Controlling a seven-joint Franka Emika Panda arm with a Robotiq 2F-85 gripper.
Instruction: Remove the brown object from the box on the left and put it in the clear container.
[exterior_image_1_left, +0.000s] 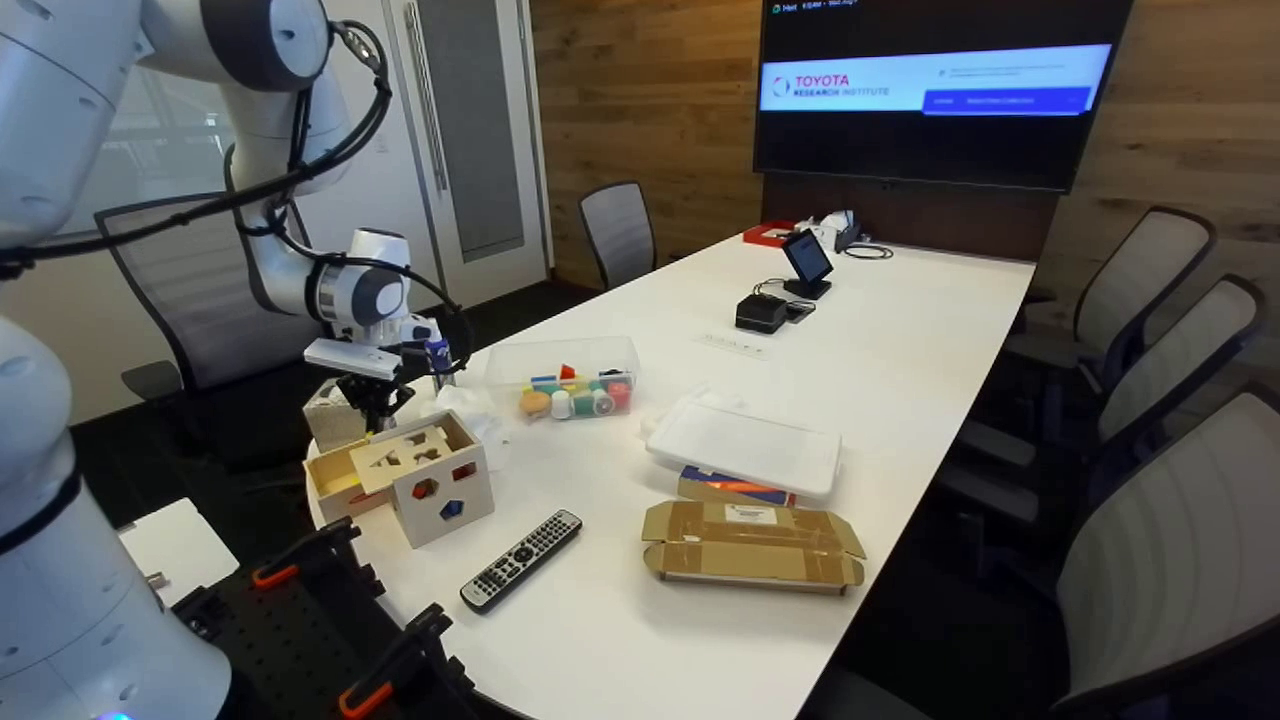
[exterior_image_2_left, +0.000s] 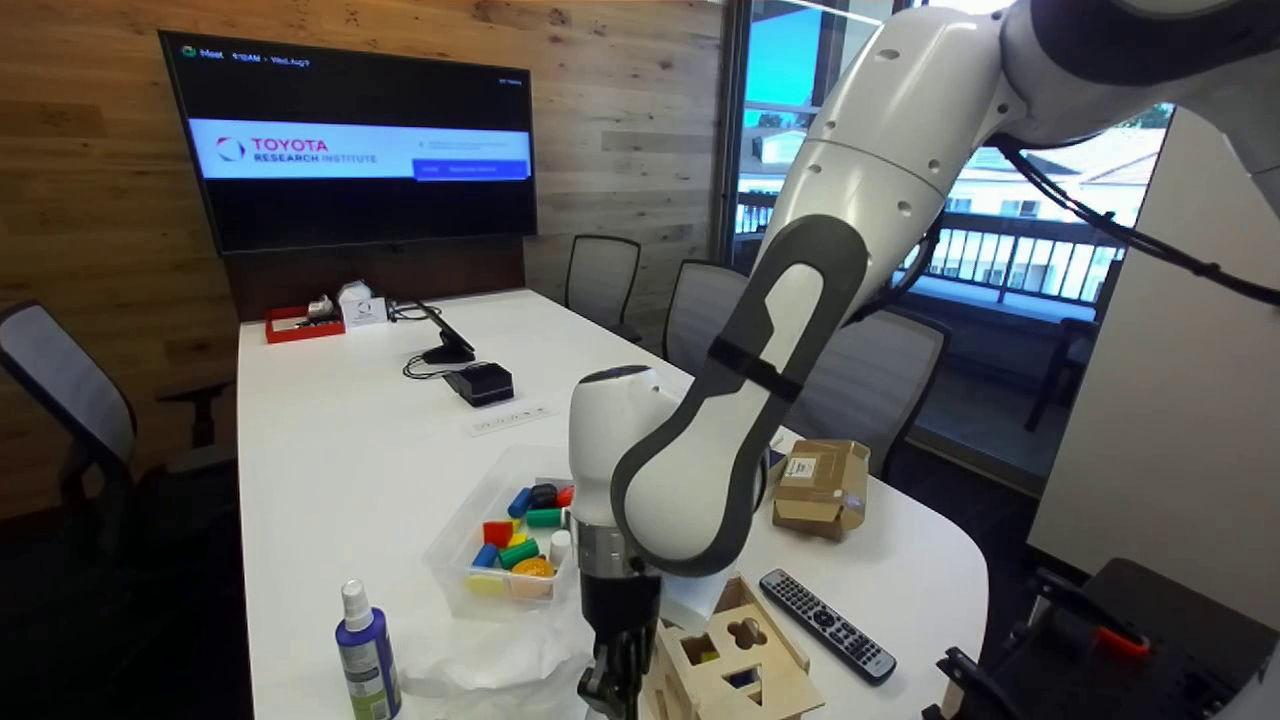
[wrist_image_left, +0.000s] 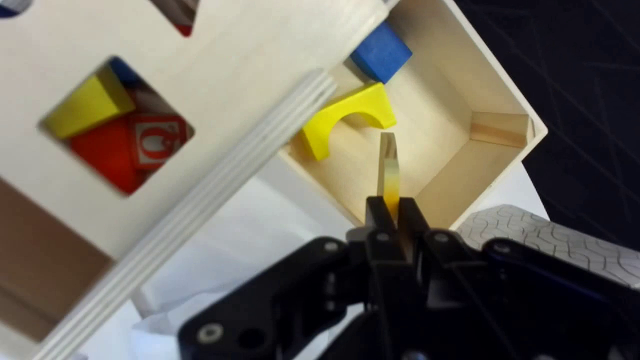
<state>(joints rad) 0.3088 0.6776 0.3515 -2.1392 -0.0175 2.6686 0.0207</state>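
Holding slim tan block (wrist_image_left: 387, 155) in barely parted jaws! Lift vertically, clear of yellow arch (wrist_image_left: 357, 105) at wrist-view eleven o'clock.

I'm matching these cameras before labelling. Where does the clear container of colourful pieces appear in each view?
In an exterior view: the clear container, slightly left of centre, just below mid-height.
In an exterior view: the clear container, lower half, left of centre.
Wrist view: not visible.
Shared landmark: the wooden box with cut-outs, lower half of both exterior views; its cut-out panel, upper left of the wrist view.
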